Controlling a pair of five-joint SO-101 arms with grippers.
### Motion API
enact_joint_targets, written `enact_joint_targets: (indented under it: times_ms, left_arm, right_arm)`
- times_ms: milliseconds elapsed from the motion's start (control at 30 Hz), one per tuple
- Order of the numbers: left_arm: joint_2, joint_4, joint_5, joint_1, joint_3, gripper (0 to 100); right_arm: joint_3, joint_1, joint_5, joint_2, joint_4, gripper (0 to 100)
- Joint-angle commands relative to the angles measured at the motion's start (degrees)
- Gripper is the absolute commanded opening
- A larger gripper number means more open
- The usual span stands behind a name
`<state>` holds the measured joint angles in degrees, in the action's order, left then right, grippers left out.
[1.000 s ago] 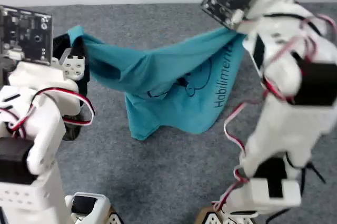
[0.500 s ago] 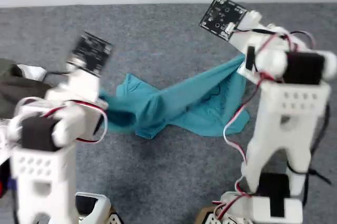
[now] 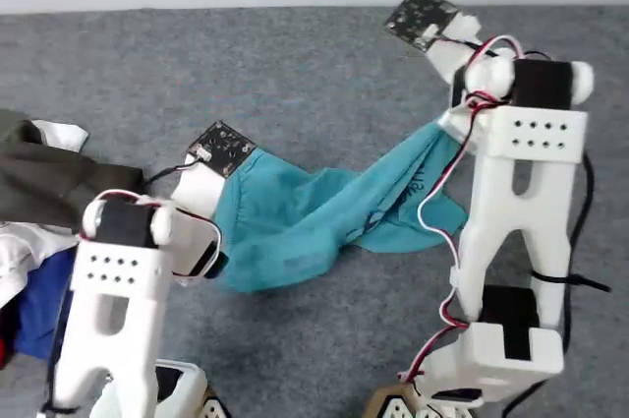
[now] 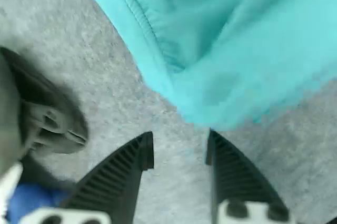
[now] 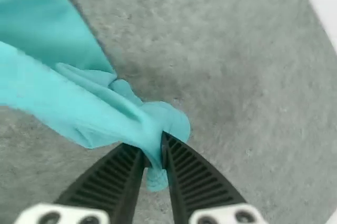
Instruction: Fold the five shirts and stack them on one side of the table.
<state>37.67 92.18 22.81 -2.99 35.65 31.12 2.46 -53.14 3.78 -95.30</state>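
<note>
A teal shirt (image 3: 295, 226) with dark print lies bunched on the grey table, stretched from the left arm up to the right arm. My right gripper (image 5: 152, 150) is shut on a gathered corner of the teal shirt (image 5: 79, 108), holding that end off the carpet. In the high view that pinched end (image 3: 432, 143) meets the right arm's wrist. My left gripper (image 4: 179, 139) hangs open just above the carpet with nothing between its fingers. The edge of the teal shirt (image 4: 221, 50) lies just beyond its fingertips.
A heap of other shirts lies at the table's left edge: a dark olive one (image 3: 39, 177), a white one (image 3: 20, 246) and a blue one (image 3: 39, 305). The dark one (image 4: 42, 113) sits close beside the left gripper. Bare grey carpet (image 3: 295, 74) stretches toward the back.
The left gripper has let go of the shirt's corner and the arm has swung down toward the front. The shirt's left end dropped onto the table. The right gripper kept its hold and lowered.
</note>
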Motion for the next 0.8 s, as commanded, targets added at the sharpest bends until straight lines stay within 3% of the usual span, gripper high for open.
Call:
enact_joint_targets:
  times_ms: [0,167,333,567,767]
  left_arm:
    - [2.9,4.9,4.9,-0.1,-4.7,19]
    - [3.0,6.1,9.6,-0.4,-3.0,19]
    - [3.0,0.5,9.7,-10.9,3.7,18]
    - [2.8,-8.3,2.1,-27.6,9.5,18]
    - [-3.9,-20.5,-0.9,-32.7,16.1,18]
  right_arm:
    - [0.3,2.9,0.5,0.0,1.7,1.0]
    - [0.3,3.7,0.6,0.9,0.4,1.0]
    - [0.3,2.2,2.0,1.0,-0.6,1.0]
    - [0.3,2.2,2.1,1.1,-0.8,1.0]
    - [0.3,2.2,2.1,1.1,-0.8,1.0]
